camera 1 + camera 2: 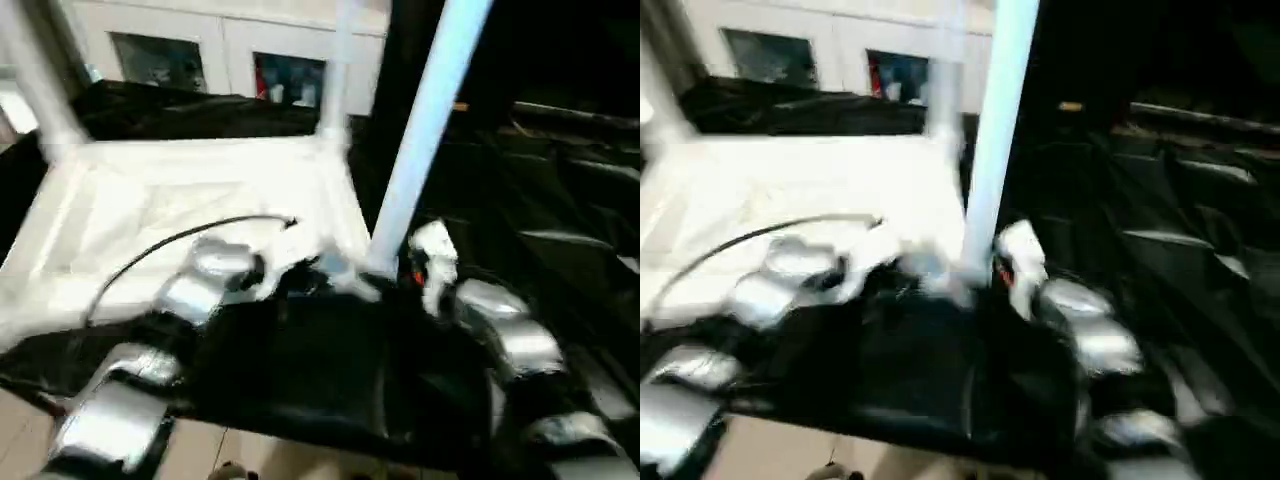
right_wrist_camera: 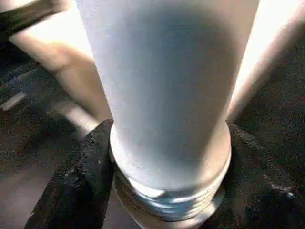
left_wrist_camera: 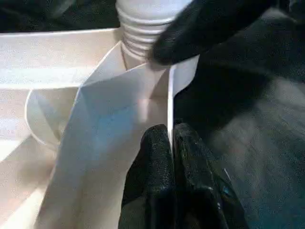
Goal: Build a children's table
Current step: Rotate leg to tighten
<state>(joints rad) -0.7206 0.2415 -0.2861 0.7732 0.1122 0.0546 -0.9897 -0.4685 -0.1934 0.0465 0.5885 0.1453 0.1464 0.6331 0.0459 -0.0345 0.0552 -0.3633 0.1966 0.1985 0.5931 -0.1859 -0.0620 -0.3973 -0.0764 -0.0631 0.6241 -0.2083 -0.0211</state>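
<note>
The white tabletop point(image 1: 190, 210) lies upside down on the dark worktop point(image 1: 330, 380). The left gripper point(image 3: 170, 136) pinches its thin rim; the right gripper point(image 2: 167, 186) grasps a leg point(image 1: 425, 130) at the near corner socket.

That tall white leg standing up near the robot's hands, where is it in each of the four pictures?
Left eye view: the leg rises right of centre.
Right eye view: near centre.
Left wrist view: its threaded end sits above the tabletop's corner.
Right wrist view: big, central.
Shared landmark: that threaded end.
</note>
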